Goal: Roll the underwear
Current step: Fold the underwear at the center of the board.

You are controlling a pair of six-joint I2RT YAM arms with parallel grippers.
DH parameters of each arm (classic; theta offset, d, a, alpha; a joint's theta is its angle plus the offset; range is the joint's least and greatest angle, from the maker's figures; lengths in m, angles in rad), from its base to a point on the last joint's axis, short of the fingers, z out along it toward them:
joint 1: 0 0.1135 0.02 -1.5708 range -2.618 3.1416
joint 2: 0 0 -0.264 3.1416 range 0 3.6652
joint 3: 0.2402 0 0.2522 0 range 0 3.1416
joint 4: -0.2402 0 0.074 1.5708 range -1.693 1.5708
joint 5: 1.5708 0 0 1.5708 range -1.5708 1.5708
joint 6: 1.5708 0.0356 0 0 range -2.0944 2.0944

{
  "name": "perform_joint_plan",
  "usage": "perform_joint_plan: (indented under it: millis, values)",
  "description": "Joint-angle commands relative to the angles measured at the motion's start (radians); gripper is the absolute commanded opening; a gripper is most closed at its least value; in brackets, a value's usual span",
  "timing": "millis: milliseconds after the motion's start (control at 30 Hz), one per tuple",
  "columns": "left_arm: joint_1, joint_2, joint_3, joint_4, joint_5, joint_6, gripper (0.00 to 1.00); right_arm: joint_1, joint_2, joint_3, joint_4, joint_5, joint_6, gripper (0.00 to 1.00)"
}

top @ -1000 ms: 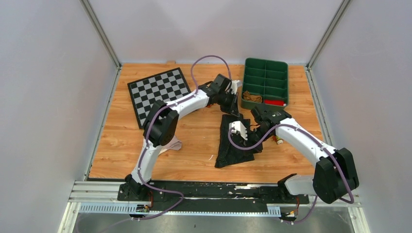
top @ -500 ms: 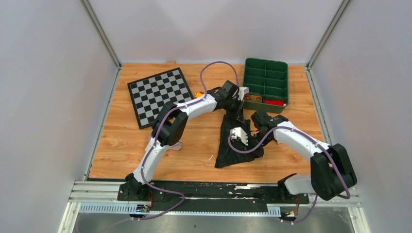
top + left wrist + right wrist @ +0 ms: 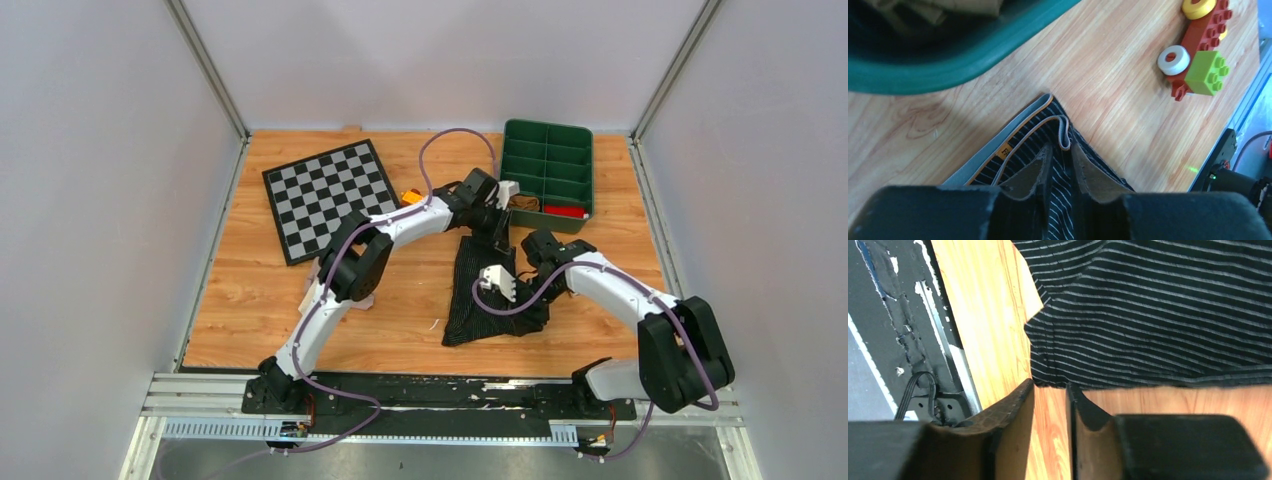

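1. From the top camera we see the black underwear (image 3: 478, 295) lying spread on the table (image 3: 250, 300), right of centre in the frame and just below the green tray (image 3: 570, 160). A checkerboard mat (image 3: 328, 195) lies at upper left. The left arm (image 3: 400, 215) reaches across to the cloth's top end, where the left gripper (image 3: 497, 234) sits; the right arm (image 3: 610, 285) bends in at the cloth's right edge. A tan garment (image 3: 518, 200) lies in the tray's lower-left compartment, and a pale garment (image 3: 366, 298) shows under the left arm's elbow (only partly).

2. In the left wrist view the left gripper (image 3: 1060, 150) is parted by a narrow gap over the striped cloth. We cannot tell whether any fabric is pinched. The grey, orange-edged waistband (image 3: 1013, 140) lies just beyond the fingertips. The tray curves across the upper left, and toy blocks (image 3: 1198, 55) sit at upper right.

3. In the right wrist view the right gripper (image 3: 1049, 385) is slightly parted and holds nothing, with bare wood between its fingers (image 3: 1008, 410). The underwear's hem lies just past the tips, filling the upper right, and the black rail (image 3: 898, 315) runs down the left.
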Motion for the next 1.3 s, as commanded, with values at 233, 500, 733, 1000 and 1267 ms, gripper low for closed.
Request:
perform_joint_plan:
  millis: [233, 500, 733, 1000, 1267]
  values:
    - [0.139, -0.282, -0.077, -0.119, 0.068, 0.136, 1.00, -0.219, -0.197, 0.268, -0.102, -0.021, 0.302, 0.48]
    - [0.220, -0.383, -0.270, -0.173, 0.105, 0.281, 1.00, -0.318, -0.003, 0.319, 0.178, 0.031, 0.677, 0.51]
    - [0.232, -0.303, -0.248, -0.148, 0.208, 0.311, 1.00, -0.389, 0.167, 0.327, 0.317, -0.044, 0.863, 0.56]
    - [0.232, -0.226, -0.247, -0.082, 0.229, 0.279, 1.00, -0.390, 0.291, 0.351, 0.405, -0.059, 0.916, 0.55]
    - [0.231, -0.192, -0.227, -0.114, 0.195, 0.288, 1.00, -0.390, 0.370, 0.359, 0.452, -0.054, 0.945, 0.51]
